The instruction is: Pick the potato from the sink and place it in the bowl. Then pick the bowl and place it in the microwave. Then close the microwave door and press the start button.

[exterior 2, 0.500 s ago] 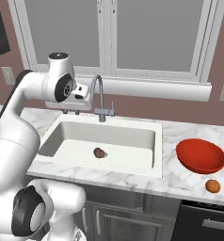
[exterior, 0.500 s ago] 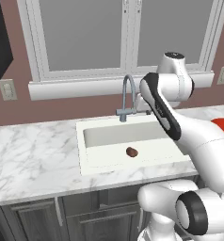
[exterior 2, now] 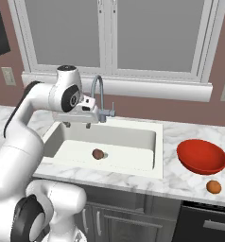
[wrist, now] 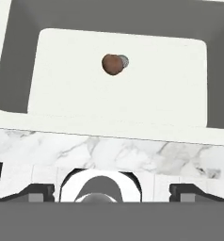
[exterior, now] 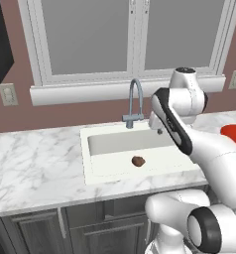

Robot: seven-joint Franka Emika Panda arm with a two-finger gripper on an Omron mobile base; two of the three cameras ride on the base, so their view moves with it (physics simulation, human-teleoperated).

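The potato (exterior: 138,160) (exterior 2: 98,154) (wrist: 112,64), a small reddish-brown lump, lies on the floor of the white sink (exterior: 110,144) (exterior 2: 133,137) (wrist: 62,94), right beside the round drain (wrist: 124,61). My gripper (exterior 2: 78,124) (exterior: 158,130) (wrist: 111,192) hangs open and points down over the sink's back rim, close to the grey faucet (exterior: 135,99) (exterior 2: 98,97). Nothing sits between its fingers. The red bowl (exterior 2: 202,156) (exterior: 235,135) stands empty on the counter to the right of the sink. The microwave and its door are out of view.
A small orange-brown round thing (exterior 2: 213,186) lies on the marble counter (exterior: 35,158) in front of the bowl. A window and its sill (exterior 2: 133,85) run behind the faucet. Dark cabinet fronts (exterior: 30,228) lie below the counter.
The hand has come down and a little forward over the sink's back edge. The potato has shifted slightly to the left; the bowl has not moved.
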